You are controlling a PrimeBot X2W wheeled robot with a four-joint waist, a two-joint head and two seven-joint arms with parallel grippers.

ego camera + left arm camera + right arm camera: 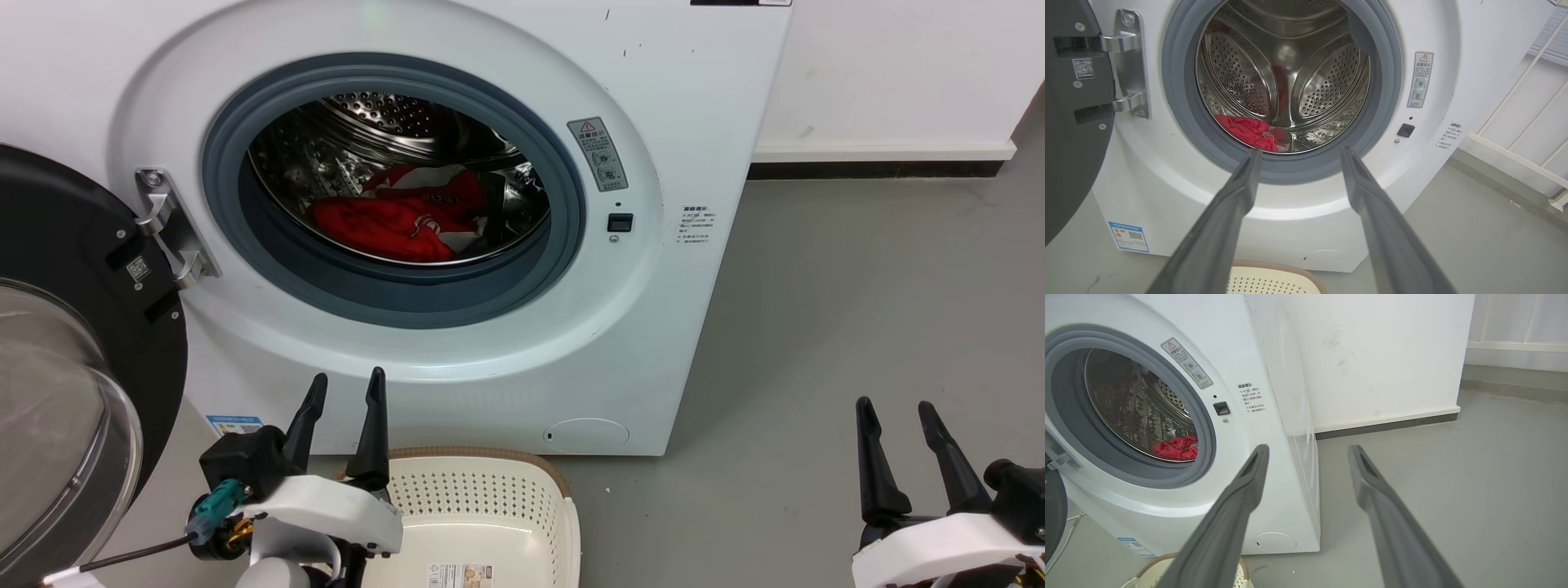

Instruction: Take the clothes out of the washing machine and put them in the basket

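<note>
Plain grey floor (816, 327) and a white wall (898, 73), nothing fancy. At the far left of the frame the glass door (73, 343) hung wide open, right beside the left gripper (349, 376) at the lower left, whose fingers were spread with nothing between them. My guess was that arm would do the reaching, and on the way up it could clip the door or the hinge (167, 224).

In the middle, the clothes (392, 220) lay bunched at the bottom of the drum (384, 114) inside the washing machine (490, 384), well behind the grey rubber seal (408, 306). That lip looked like a prime spot for a sleeve to snag. A thin pinch of fabric could also just slip free.

At bottom centre the basket (473, 494) sat empty against the machine's front, partly under the left gripper, so a dangling garment might flop onto the floor instead. At the lower right, the right gripper (896, 404) idled, also spread and holding nothing.
</note>
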